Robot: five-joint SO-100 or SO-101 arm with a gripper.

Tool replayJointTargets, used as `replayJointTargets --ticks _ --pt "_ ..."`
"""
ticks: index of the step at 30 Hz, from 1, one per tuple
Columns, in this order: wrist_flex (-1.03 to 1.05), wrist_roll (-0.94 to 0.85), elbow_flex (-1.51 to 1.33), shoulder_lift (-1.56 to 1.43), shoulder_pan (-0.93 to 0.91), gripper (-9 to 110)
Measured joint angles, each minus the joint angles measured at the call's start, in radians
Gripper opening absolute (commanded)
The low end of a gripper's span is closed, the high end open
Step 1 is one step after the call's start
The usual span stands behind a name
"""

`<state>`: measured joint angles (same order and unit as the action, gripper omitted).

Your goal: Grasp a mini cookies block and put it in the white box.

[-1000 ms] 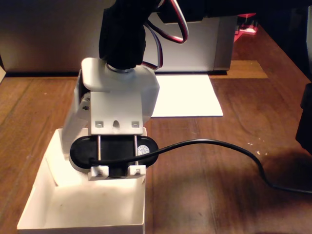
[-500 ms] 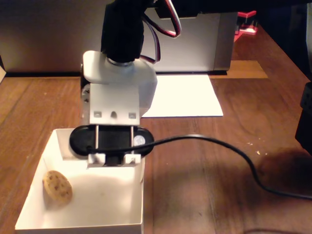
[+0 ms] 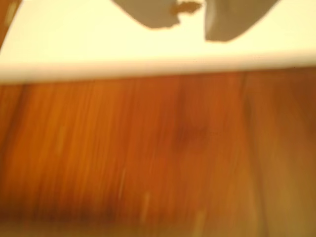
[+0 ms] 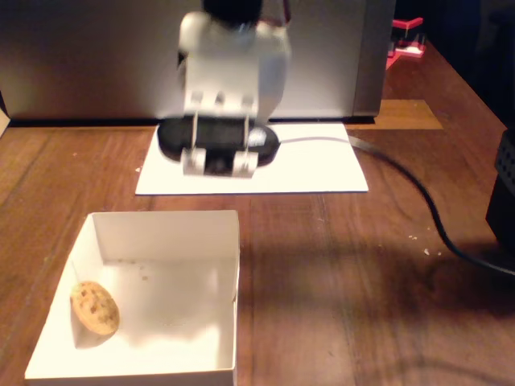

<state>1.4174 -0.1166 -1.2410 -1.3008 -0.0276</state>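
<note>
Well below the raised gripper [image 3: 190, 22], the mini cookies block [image 4: 95, 307] is seen lying in the white box [image 4: 169, 233] — delivery apparently done — fingers parted, nothing held.

In the fixed view the arm is raised near the top of the frame, its white wrist housing [image 4: 233, 68] carrying a black camera bar [image 4: 217, 141]. In the wrist view the gripper [image 3: 190, 22] shows two grey fingertips [image 3: 153, 15] set slightly apart, blurred.
</note>
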Motion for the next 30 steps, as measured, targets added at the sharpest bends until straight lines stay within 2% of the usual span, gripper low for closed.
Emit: replayJointTargets --ticks 9,14,23,30 --pt "0.175 -0.038 0.0 -0.193 -0.107 0" --pt "0.193 -0.054 -0.035 -0.376 -0.147 0" --pt "0.046 -0.063 -0.506 -0.815 -0.107 0" --pt "-0.147 -0.081 -0.931 -0.991 -0.107 0"
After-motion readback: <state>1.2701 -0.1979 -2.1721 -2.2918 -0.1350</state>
